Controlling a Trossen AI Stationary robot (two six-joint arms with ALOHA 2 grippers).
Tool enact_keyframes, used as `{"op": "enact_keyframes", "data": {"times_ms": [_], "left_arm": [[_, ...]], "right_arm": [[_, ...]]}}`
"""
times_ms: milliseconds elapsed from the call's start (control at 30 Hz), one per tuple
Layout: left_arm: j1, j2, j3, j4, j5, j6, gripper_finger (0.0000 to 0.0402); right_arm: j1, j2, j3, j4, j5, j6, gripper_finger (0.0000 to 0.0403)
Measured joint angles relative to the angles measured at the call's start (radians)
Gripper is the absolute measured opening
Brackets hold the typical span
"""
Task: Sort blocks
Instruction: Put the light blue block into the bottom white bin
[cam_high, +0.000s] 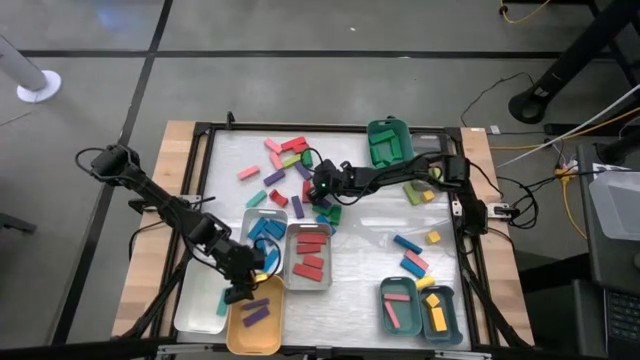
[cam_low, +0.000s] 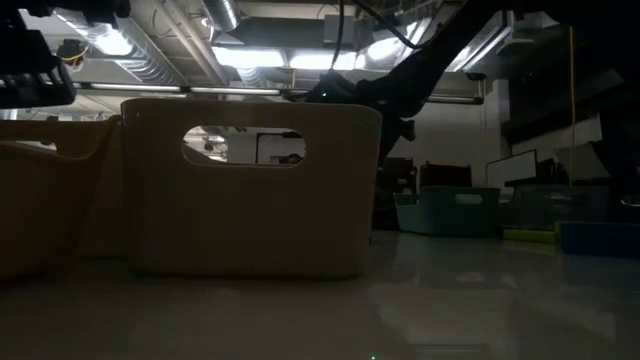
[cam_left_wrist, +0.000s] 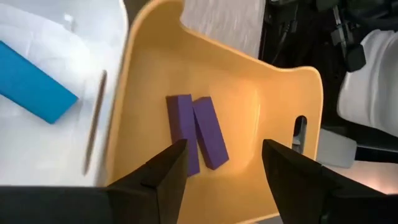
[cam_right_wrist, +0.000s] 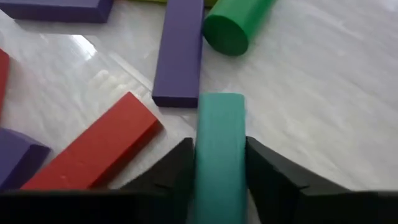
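The right gripper (cam_right_wrist: 217, 168) is clamping a teal block (cam_right_wrist: 219, 149) on the table among loose blocks, a grasp only its wrist view is showing. The left gripper (cam_left_wrist: 221, 174) is hanging spread over two purple blocks (cam_left_wrist: 196, 130) lying in the yellow tray (cam_left_wrist: 261, 93).

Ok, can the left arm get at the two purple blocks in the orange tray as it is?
Probably yes. The left gripper hangs open right above the orange tray, and the two purple blocks lie side by side on its floor with nothing over them.
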Motion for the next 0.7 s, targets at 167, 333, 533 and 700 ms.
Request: {"op": "enact_keyframes", "data": {"times_ms": [167, 333, 533, 700], "left_arm": [[0.007, 0.000, 0.000, 0.016, -0.056, 0.035, 0.0174], [0.037, -0.006, 0.000, 0.111, -0.104, 0.137, 0.0157], [0.128, -0.069, 0.000, 0.190, -0.112, 0.213, 0.0145], [0.242, -0.159, 0.000, 0.175, -0.112, 0.263, 0.0143]], "right_arm": [[0.000, -0.003, -0.001, 0.003, -0.008, -0.045, 0.0102], [-0.002, -0.028, 0.007, -0.031, -0.064, -0.108, 0.0102], [0.002, -0.078, 0.100, -0.167, -0.122, -0.203, 0.0128], [0.000, -0.080, 0.209, -0.308, -0.153, -0.328, 0.0111]]}}
